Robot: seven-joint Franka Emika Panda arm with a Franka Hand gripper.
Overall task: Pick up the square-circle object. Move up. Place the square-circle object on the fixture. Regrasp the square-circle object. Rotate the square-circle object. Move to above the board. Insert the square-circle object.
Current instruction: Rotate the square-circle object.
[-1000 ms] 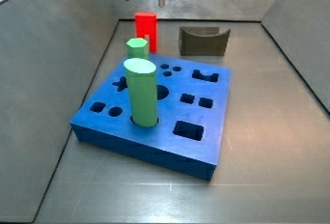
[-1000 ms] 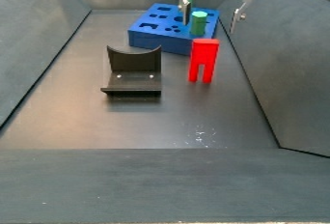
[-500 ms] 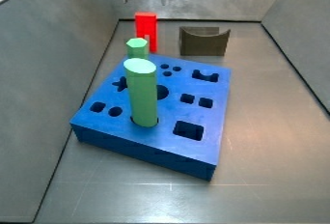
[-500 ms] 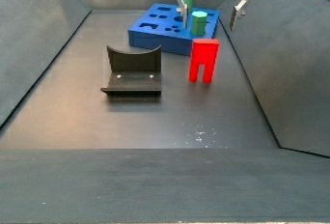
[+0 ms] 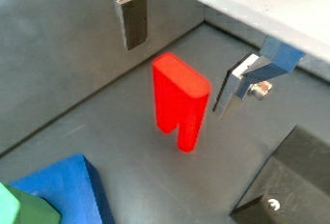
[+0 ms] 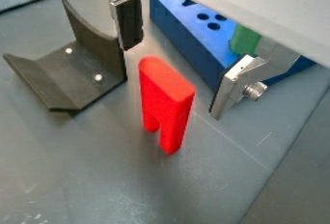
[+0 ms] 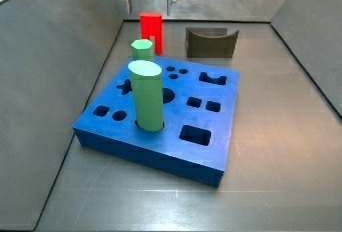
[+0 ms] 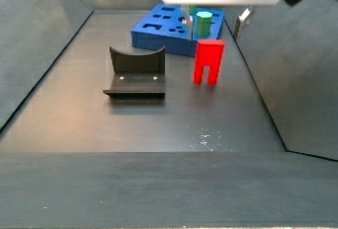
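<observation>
Above the floor's far edge, the gripper [image 5: 187,49] hung wide open over the upright bright red two-pronged peg [image 5: 179,102], untouched. Pickup step: descend, straddle it, then close.

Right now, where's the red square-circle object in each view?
Wrist view: square-circle object centre, between the open gripper fingers.
Wrist view: centre, same.
Side view: top centre, behind the board.
Side view: centre-right.
Shared landmark: the fixture.
</observation>
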